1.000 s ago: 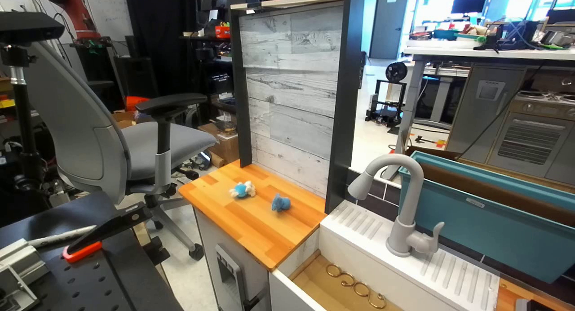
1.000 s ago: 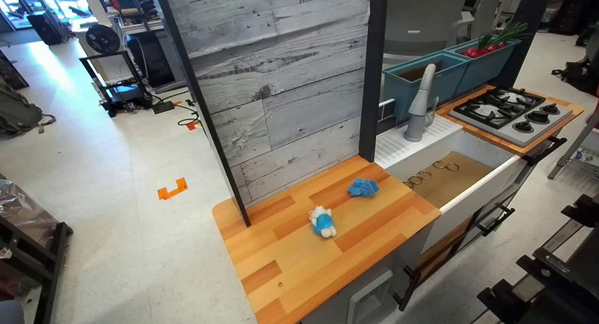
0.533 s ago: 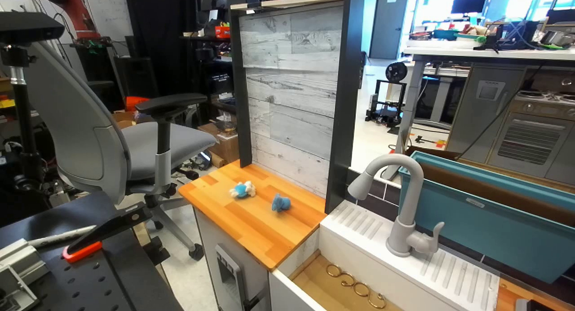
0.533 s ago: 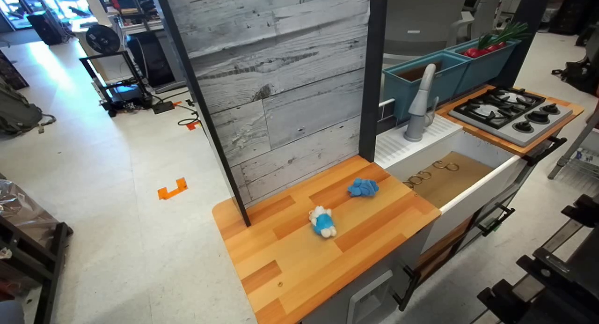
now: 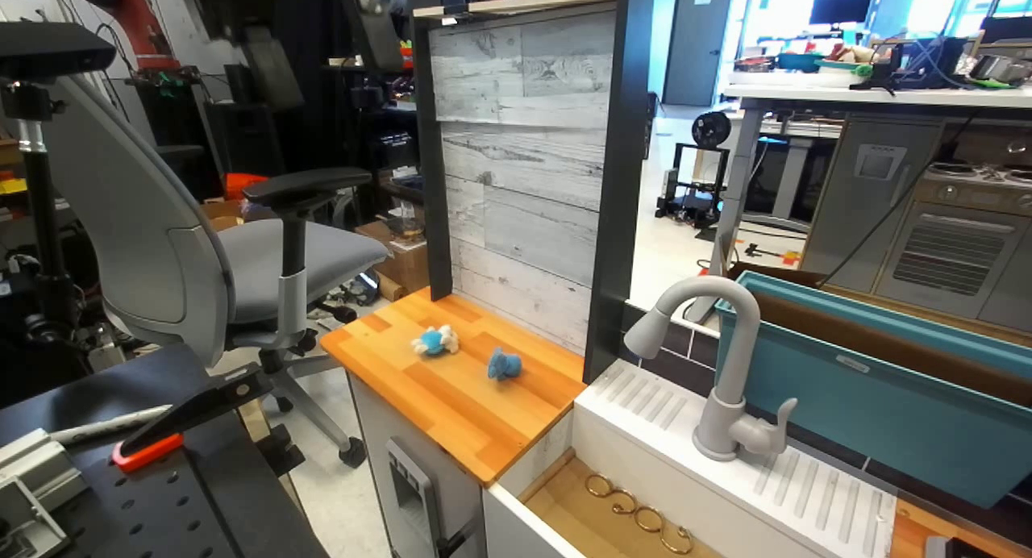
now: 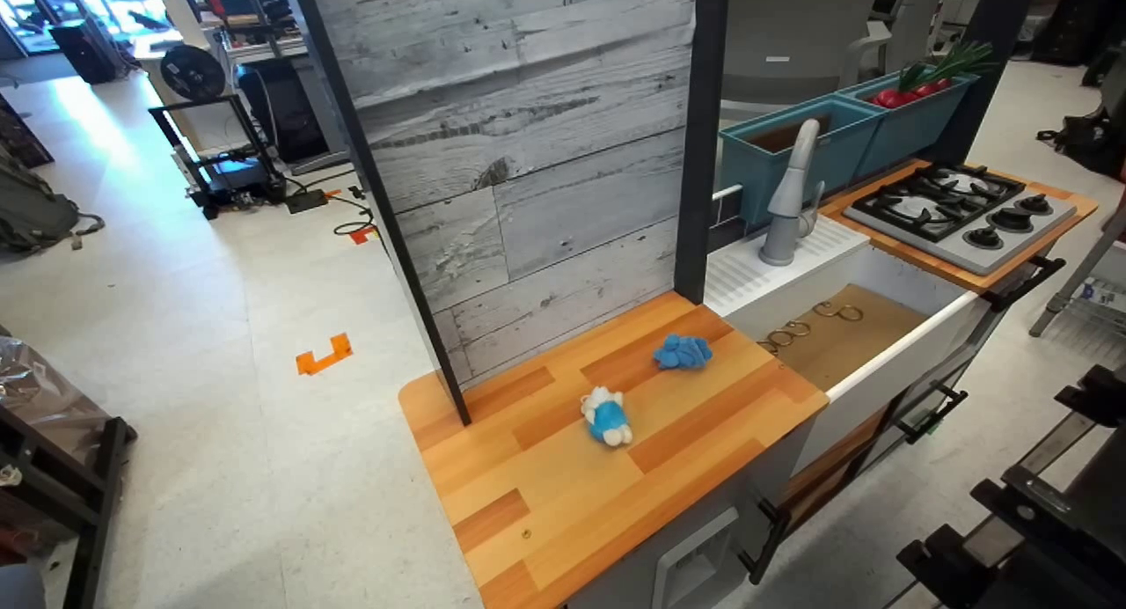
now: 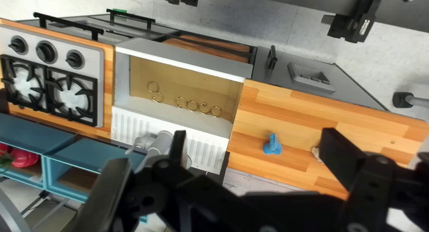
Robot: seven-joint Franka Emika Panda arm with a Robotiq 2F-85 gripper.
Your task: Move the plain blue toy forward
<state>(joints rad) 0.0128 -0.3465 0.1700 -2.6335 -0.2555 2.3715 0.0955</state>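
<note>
The plain blue toy lies on the wooden counter (image 5: 435,381), near the sink side. It shows in both exterior views (image 5: 505,364) (image 6: 683,352) and in the wrist view (image 7: 272,145). A second toy, blue and white, lies beside it in both exterior views (image 5: 436,341) (image 6: 607,417); the right finger hides most of it in the wrist view (image 7: 316,154). My gripper (image 7: 253,133) is open and empty, well above the counter. The plain blue toy appears between its fingers from above. Blurred dark gripper parts (image 5: 334,78) show at the top of an exterior view.
A plank-patterned wall panel (image 6: 545,151) with dark posts stands along the counter's back. The sink (image 6: 897,354) with gold rings (image 5: 637,514) and a grey faucet (image 5: 730,381) adjoins the counter. Beyond are a stove (image 6: 959,217) and teal planters (image 5: 871,397).
Dark gripper parts have come into an exterior view at the top, in front of the dark curtain. Both toys lie where they were.
</note>
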